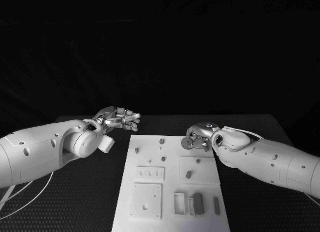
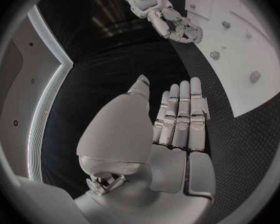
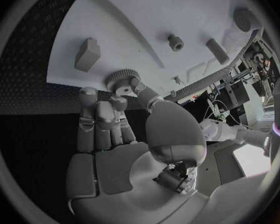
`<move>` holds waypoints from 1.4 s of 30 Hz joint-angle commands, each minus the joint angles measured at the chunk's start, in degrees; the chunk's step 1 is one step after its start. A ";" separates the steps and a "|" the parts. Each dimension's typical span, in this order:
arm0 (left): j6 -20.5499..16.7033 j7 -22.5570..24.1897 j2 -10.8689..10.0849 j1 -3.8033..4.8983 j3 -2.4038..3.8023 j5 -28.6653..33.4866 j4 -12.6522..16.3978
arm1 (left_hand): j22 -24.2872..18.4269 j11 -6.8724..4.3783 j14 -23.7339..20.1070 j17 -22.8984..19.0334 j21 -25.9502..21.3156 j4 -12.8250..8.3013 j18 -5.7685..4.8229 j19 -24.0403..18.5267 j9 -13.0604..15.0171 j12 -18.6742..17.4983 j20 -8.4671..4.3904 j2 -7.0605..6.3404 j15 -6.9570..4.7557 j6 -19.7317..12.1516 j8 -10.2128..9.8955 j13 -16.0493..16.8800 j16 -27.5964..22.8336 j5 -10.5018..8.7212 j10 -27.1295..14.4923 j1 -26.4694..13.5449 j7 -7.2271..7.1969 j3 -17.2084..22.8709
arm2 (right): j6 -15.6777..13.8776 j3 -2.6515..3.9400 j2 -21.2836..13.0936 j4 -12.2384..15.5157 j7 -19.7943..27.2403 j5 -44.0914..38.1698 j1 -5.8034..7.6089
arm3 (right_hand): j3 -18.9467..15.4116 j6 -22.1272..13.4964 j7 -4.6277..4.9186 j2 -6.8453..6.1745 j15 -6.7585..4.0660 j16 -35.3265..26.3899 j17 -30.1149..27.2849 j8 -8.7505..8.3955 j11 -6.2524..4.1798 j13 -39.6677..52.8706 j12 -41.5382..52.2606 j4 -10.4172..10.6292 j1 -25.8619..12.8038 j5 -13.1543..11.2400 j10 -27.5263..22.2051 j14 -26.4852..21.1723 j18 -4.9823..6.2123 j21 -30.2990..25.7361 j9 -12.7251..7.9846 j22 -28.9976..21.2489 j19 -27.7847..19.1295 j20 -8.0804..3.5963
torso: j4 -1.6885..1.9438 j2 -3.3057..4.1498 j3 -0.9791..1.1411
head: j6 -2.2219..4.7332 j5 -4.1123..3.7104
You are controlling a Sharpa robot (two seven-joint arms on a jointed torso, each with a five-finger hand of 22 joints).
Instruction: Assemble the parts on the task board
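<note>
The right hand is at the upper right edge of the white task board, a little right of the middle of the head view. Its fingers are closed around a small toothed gear, which is held at the fingertips just over the board's edge. The left hand is over the black desk, left of the board's upper corner. Its fingers are straight and side by side, and it holds nothing.

I judge that the step in hand is to seat the gear on the board. To do it well, the hand should keep the gear flat and bring its hole straight above a small peg before lowering. The nearby upright block should not be touched. Release only when the gear sits fully down.
</note>
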 commanded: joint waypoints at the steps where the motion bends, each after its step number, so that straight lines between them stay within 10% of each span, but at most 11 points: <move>1: 0.52 0.43 -0.11 0.05 0.03 -0.45 0.22 | -0.01 0.11 0.11 0.06 -0.36 -0.15 0.77 -0.03 0.06 -0.24 0.26 0.37 0.43 -0.17 -0.25 0.09 -0.36 -0.21 -0.23 -0.19 0.05 0.28 | 2.82 -0.98 -0.20 0.56 -2.60 -2.58 -1.54 | 0.44 5.96 -0.84 0.83 -0.68 0.20 -0.05 1.14 -1.76 -0.22 0.33 0.01 0.11 0.33 -1.28 0.15 3.36 0.30 0.96 1.17 0.50 -0.59 | -0.02 -0.03 -0.01 | 0.07 -0.07; 18: 0.17 0.58 -0.47 0.06 0.03 -0.51 0.46 | 0.00 0.09 0.13 0.10 -0.38 -0.16 0.77 -0.03 0.13 -0.22 0.26 0.35 0.42 -0.14 -0.26 0.12 -0.39 -0.21 -0.20 -0.08 0.01 0.30 | -5.14 -0.48 -2.38 6.78 -6.97 -6.72 0.61 | 0.64 7.74 -1.70 1.04 -1.51 0.38 -0.22 1.97 -2.61 -1.55 0.55 0.06 0.27 0.33 0.52 1.26 3.36 1.12 1.67 1.04 1.37 -1.01 | -0.04 -0.08 0.04 | 0.82 -0.13; 30: 0.10 0.56 -0.28 0.06 0.03 -0.51 0.36 | 0.01 0.09 0.14 0.12 -0.40 -0.15 0.77 -0.02 0.17 -0.21 0.27 0.34 0.43 -0.12 -0.27 0.14 -0.41 -0.22 -0.18 -0.05 -0.02 0.29 | -4.15 -0.24 -0.99 12.63 -8.32 -10.36 1.06 | 0.61 7.87 -1.78 0.47 -1.60 0.33 -0.30 1.94 -2.70 -1.96 0.51 0.10 0.09 0.33 0.94 1.53 3.36 1.22 1.74 0.98 1.59 -1.07 | 0.15 -0.07 0.00 | 1.28 0.23; 42: 0.04 0.55 -0.11 0.06 0.03 -0.51 0.31 | 0.03 0.09 0.15 0.14 -0.42 -0.13 0.76 -0.01 0.21 -0.21 0.28 0.33 0.43 -0.11 -0.29 0.15 -0.44 -0.22 -0.18 -0.06 -0.04 0.27 | -5.75 -0.41 4.31 12.63 -11.54 -14.83 1.03 | 0.74 7.98 -1.81 0.08 -1.62 0.20 -0.44 1.84 -2.73 -2.45 0.43 0.08 -0.08 0.33 1.48 1.90 3.36 1.29 1.76 0.89 1.93 -1.11 | 0.28 0.07 -0.12 | 1.85 0.82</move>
